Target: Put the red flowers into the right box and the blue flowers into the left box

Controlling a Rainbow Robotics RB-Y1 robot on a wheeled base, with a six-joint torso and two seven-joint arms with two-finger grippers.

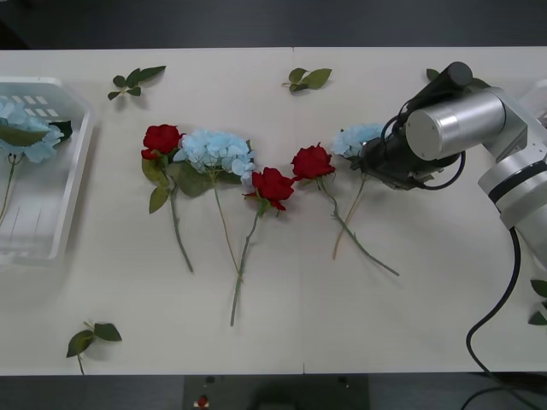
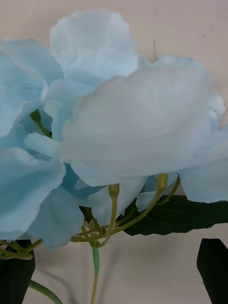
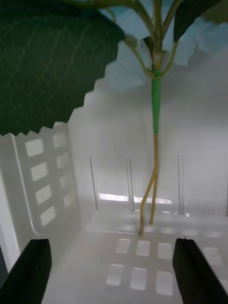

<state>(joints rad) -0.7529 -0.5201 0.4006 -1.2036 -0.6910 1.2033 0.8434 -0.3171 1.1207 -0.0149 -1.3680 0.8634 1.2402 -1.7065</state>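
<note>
The right gripper (image 1: 369, 162), fingers spread wide, sits over a pale, fluffy blue flower (image 1: 355, 137).

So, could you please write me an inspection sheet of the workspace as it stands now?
Surface: white table, seam down the middle.
Job's things: three red flowers lie in a row with one blue flower; a second blue flower lies at the right gripper; a third lies in the left box.
Clutter: loose leaf sprigs near the table edges.
Grippers: right gripper at the blue flower's head, fingers open; left gripper open inside the left box.
Cables: black cable hanging from the right arm.
Surroundings: dark floor beyond the table.
</note>
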